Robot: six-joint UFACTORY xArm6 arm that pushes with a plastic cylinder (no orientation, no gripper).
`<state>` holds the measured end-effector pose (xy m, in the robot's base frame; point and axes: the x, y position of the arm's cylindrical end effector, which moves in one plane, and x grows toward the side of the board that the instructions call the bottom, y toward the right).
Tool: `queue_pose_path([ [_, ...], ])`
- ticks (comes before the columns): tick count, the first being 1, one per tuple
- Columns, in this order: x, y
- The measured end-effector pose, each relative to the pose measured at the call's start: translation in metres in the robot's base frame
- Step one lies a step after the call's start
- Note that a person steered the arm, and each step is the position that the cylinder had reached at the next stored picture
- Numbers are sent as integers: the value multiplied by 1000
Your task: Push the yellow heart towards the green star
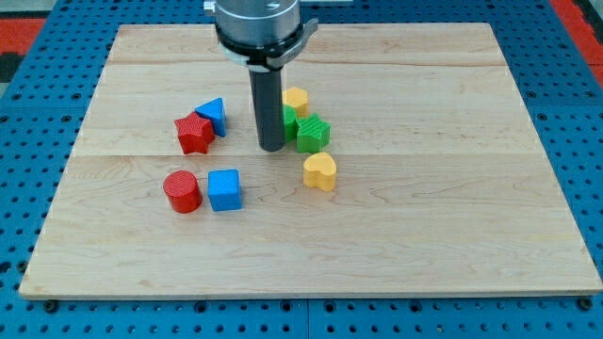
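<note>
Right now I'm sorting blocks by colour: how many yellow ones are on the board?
2. The yellow heart block lies below the green blocks; another yellow block sits above them, right of the rod. None seem hidden.

A red star block [194, 133] and a blue triangular block [214, 114] touch each other just to the view's left of the end effector [271, 147]. A red cylinder [182, 192] and a blue cube [224, 189] sit side by side lower left of it. A yellow block [296, 99] lies just upper right, all on the wooden desk [452, 207].
</note>
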<state>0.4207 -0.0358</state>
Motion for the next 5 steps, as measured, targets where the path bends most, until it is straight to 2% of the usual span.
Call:
queue_pose_path([
  [3, -88, 19],
  [5, -84, 129],
])
